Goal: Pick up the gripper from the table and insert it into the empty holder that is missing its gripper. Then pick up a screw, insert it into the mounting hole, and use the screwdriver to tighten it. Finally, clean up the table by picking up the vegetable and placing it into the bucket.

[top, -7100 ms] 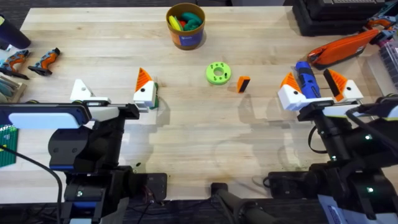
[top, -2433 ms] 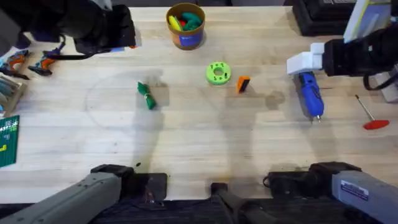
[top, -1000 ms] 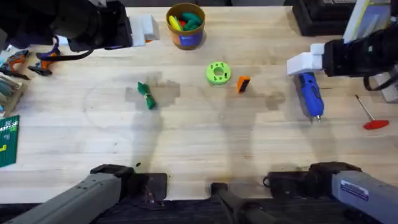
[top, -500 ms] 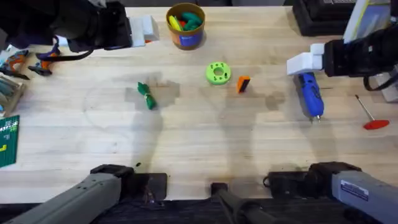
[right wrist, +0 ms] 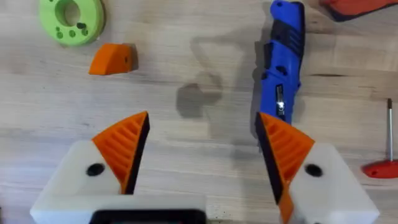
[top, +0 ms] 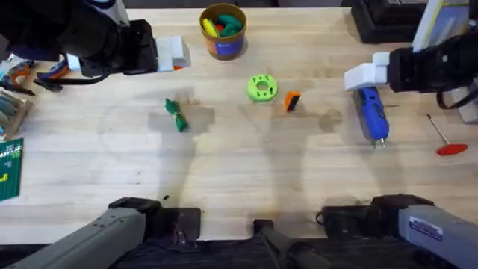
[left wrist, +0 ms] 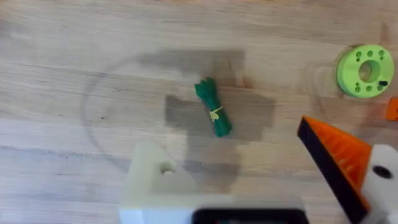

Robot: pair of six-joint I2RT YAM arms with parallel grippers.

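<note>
The left gripper (left wrist: 261, 174) had drifted slightly away from the tabletop's far edge, fingers apart, its holder (left wrist: 155, 177) bare. The right gripper (right wrist: 202, 155), fingers apart, should descend squarely over the gripper (right wrist: 112, 59).

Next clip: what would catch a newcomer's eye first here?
Probably the left gripper: one white mount is bare, with no orange tip, while the right gripper has both. The missing orange tip lies mid-table beside a lime-green disc. The blue screwdriver lies under the right arm, the green vegetable to the left, and the bucket at the far edge.
</note>
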